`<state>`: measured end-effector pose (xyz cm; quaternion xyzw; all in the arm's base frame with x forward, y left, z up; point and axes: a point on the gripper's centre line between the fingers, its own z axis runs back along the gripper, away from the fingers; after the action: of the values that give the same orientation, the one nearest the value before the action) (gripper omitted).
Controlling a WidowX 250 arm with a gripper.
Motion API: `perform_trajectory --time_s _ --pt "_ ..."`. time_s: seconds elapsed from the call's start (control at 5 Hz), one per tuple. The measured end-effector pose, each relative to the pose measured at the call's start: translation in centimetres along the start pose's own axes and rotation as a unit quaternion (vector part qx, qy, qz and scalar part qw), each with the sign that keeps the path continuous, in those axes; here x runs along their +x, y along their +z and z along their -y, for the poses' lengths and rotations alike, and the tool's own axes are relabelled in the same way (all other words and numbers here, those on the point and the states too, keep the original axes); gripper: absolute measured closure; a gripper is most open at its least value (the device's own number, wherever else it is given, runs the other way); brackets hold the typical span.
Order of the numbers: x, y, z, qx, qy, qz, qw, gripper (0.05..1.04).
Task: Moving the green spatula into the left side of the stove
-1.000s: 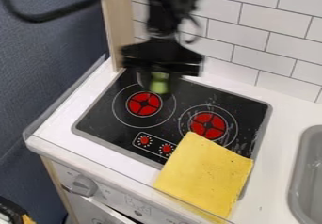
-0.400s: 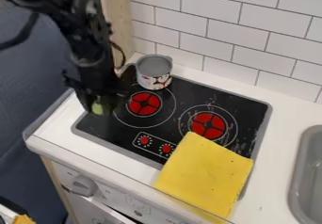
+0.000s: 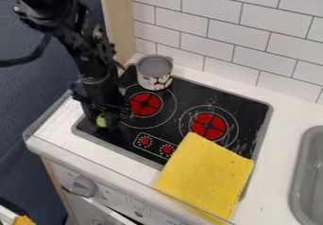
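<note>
The black gripper [image 3: 108, 118] hangs low over the left edge of the black stove top [image 3: 140, 147], left of the left red burner. It is shut on the green spatula [image 3: 101, 120]. Just a small green part is visible among the dark fingers, and the rest is hidden or blends into the black surface. I cannot tell whether the spatula touches the stove.
A grey and white pot [image 3: 154, 73] stands at the stove's back left corner. A yellow cloth [image 3: 206, 177] lies over the front right part. The grey sink [image 3: 308, 172] is at the right, and white wall tiles rise behind.
My gripper has moved left and toward the front with the green spatula, from the back of the stove to its left edge, and now sits lower. The pot has come into sight behind it.
</note>
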<state>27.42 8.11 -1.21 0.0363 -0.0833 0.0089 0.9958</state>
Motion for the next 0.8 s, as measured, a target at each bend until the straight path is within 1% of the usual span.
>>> perform_trajectory --time_s 0.2,0.4,0.6,0.8 --pt "0.0 -0.7 0.0 0.000 -0.016 -0.005 0.9999 0.608" --pt "0.2 -0.6 0.0 -0.004 -0.019 -0.008 0.9998 0.513" --pt "-0.1 -0.5 0.1 -0.005 -0.010 -0.017 0.9998 0.211" --pt "0.4 0.8 -0.2 0.007 -0.010 -0.004 0.9999 0.073"
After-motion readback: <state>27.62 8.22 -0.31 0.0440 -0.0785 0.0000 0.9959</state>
